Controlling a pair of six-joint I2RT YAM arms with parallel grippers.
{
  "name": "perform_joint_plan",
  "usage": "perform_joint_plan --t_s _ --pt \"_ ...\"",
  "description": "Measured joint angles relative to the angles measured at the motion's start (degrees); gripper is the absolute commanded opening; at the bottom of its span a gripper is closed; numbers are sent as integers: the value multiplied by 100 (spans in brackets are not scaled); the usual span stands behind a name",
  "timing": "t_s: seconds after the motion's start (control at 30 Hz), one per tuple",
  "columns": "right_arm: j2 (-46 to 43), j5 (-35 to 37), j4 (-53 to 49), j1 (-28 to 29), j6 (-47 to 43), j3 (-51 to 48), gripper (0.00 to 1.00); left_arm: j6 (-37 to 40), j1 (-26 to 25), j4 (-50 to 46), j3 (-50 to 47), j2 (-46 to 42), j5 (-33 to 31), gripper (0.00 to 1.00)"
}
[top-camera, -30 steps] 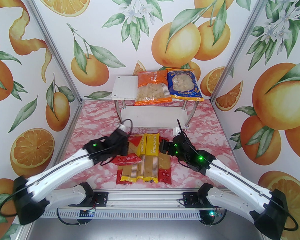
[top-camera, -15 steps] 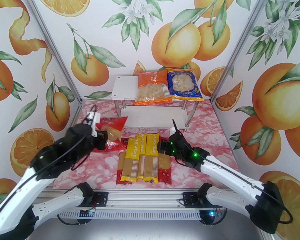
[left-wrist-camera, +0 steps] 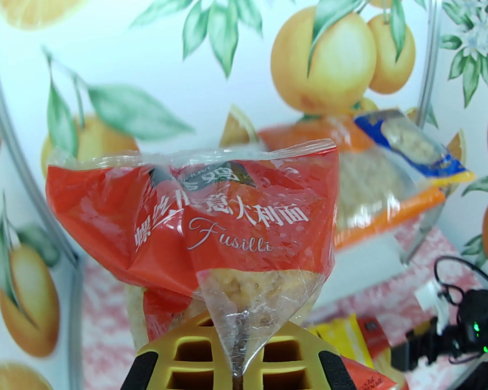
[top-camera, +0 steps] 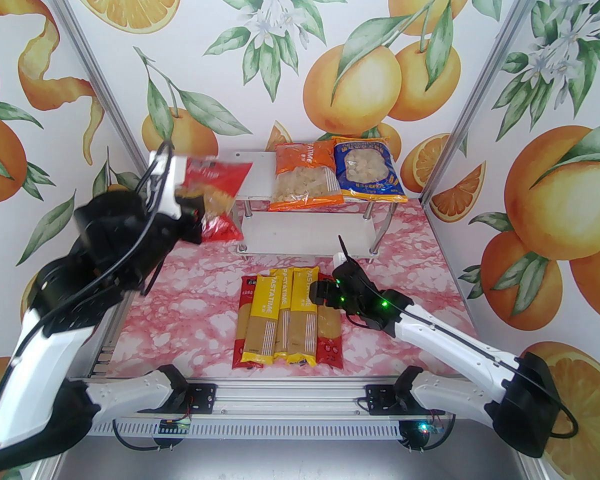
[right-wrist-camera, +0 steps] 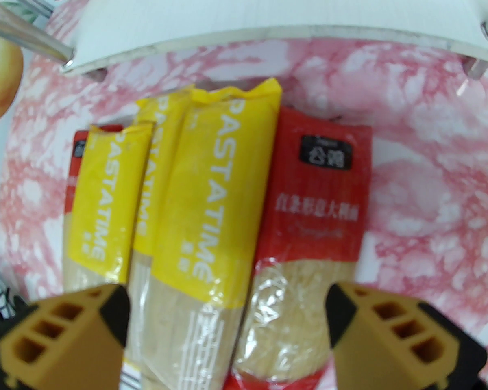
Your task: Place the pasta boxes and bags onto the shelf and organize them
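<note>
Elbow bent, left gripper (left-wrist-camera: 236, 362) holds red bag (left-wrist-camera: 227, 217) aloft, seemingly near shelf (top-camera: 257, 174).

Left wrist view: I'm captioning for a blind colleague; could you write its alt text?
The shut left gripper pinches a red fusilli bag by a clear corner, holding it up. Behind it, blurred, an orange bag and a blue bag lie side by side.

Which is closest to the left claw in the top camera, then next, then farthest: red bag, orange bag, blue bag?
1. Red bag: held in the left gripper, left of the shelf.
2. Orange bag: middle of the shelf's top board.
3. Blue bag: right end of that board.
</note>
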Motion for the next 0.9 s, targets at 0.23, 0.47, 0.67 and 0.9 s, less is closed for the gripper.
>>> perform_joint_plan --t_s 0.23,0.47,0.67,0.9 --pt "181 -103 105 0 -28 83 85 13 1008 164 1749 1864 1025 0" --pt "317 -162 214 0 -72 153 85 -334 1506 131 2555 3110 1687 0" --pt "448 -208 262 0 -70 168 85 -608 1596 131 2747 3475 1974 0" --pt "529 -214 297 0 -72 168 85 -748 1604 111 2828 3547 2212 0"
